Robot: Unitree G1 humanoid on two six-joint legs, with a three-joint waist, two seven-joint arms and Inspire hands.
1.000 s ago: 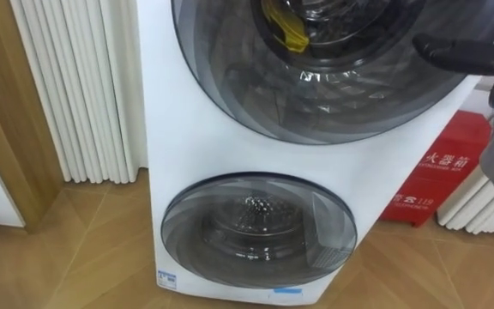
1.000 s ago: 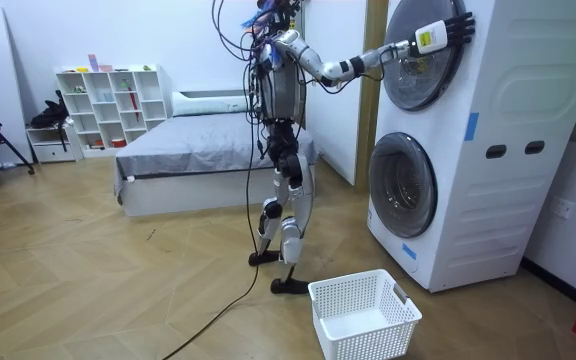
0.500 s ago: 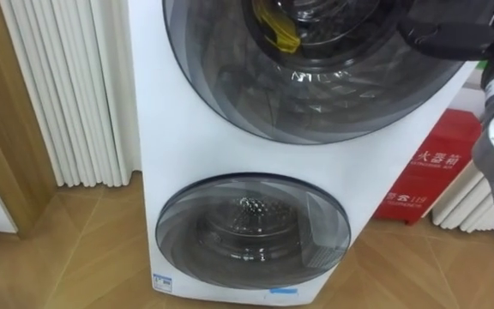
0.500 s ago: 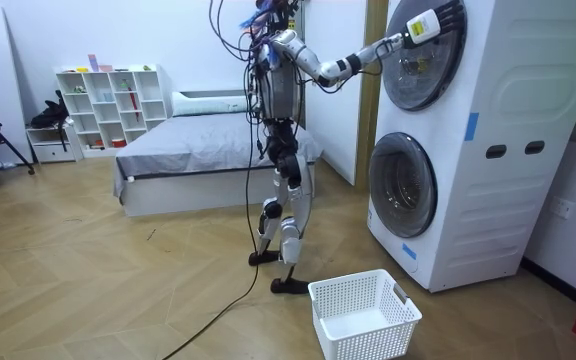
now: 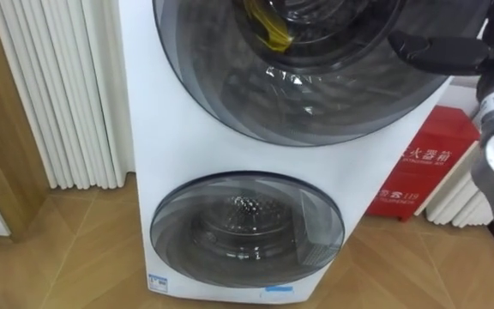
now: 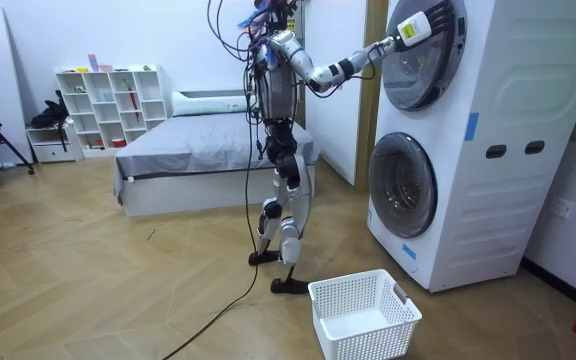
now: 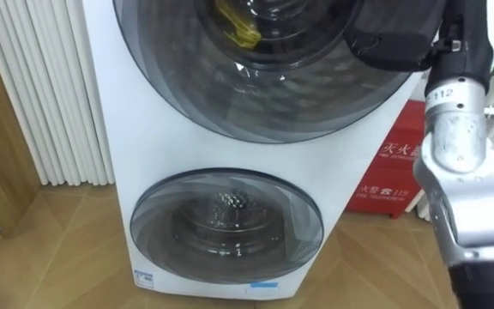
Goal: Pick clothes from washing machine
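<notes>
my right hand (image 5: 440, 53) at right rim of upper door (image 5: 316, 103), fingers straight, gripping nothing. door shut, yellow cloth (image 5: 270, 31) inside behind glass. basket (image 6: 368, 338) empty. opening, unloading all left.

- Red box (image 5: 440, 163) on the floor just right of the washing machine (image 5: 170, 129): a row of large white characters, with smaller white print and digits beneath (its left end is hidden behind the machine).
- Small white-and-blue sticker (image 5: 157, 281) at the machine's bottom front corner: too small to read.
- Blue strip label (image 5: 277, 288) under the lower door: illegible.
- Blue sticker (image 6: 471, 126) on the machine's side: no readable print.
- White band at the wrist of the right hand (image 7: 393, 43): dark digits.
</notes>
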